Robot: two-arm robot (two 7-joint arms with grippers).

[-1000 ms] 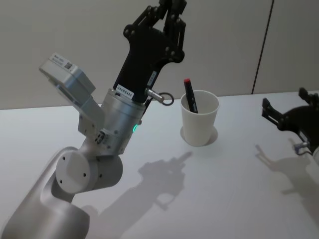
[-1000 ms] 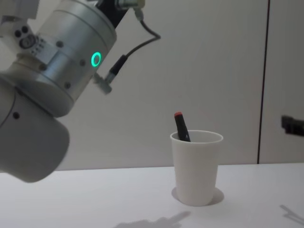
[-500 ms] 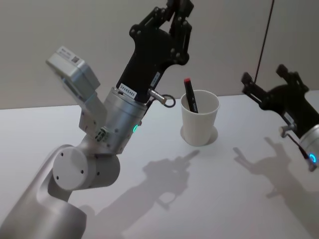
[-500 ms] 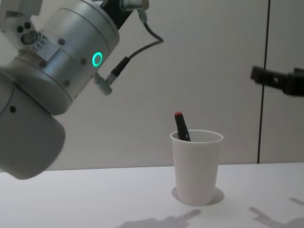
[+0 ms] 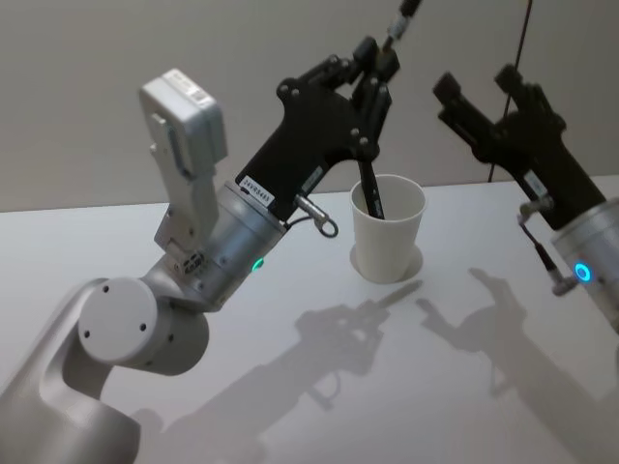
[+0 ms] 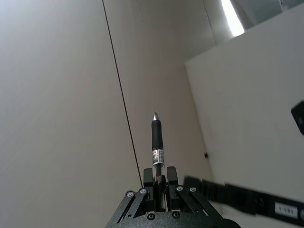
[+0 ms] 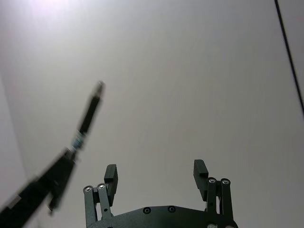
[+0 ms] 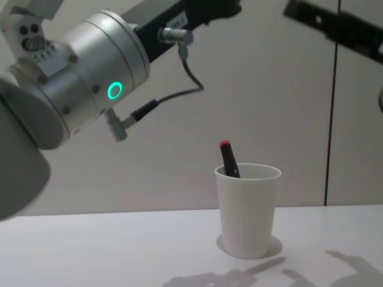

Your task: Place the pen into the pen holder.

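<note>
— Two arms are up now. A second ago the black right claw (image 5: pixel 481 85) sat low at the right edge of the white table (image 5: pixel 290 261), didn't it?
— It did. It has climbed beside the black left claw (image 5: pixel 377 60), near it but apart, fingers spread wide with nothing between them.
— And the left one?
— It has tipped over toward the plain white paper cup (image 5: pixel 388 242). Its fingers are pinched tight on a black pen with a clear barrel (image 6: pixel 157 142), whose tip sticks out past them, pointing up and away from the cup.
— So where is that pen?
— High above the cup, well apart from its rim.
— Anything in the cup?
— A red-capped black pen (image 8: pixel 228 159), leaning on the left side of the rim, same as before. The cup has not moved; it stands upright on the table.
</note>
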